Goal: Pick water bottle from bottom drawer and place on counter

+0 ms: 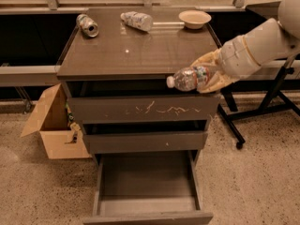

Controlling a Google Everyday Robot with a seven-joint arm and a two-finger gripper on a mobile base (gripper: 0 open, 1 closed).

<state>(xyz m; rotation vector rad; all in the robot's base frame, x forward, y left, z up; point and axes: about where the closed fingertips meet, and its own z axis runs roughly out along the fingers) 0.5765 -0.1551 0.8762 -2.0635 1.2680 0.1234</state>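
My gripper [205, 76] is shut on the water bottle [188, 78], a small clear bottle with a white cap and a red-and-green label band. I hold it on its side, cap to the left, at the front right edge of the counter [131, 50], level with its top. The bottom drawer [146, 186] stands pulled open below and is empty inside. My white arm [255, 43] comes in from the right.
On the counter lie a silver-green can [87, 25] at back left, a fatter bottle with a white-blue label [137, 19] at back middle, and a beige bowl [194, 18] at back right. A cardboard box [54, 121] sits left of the cabinet. A black stand [262, 109] is on the right.
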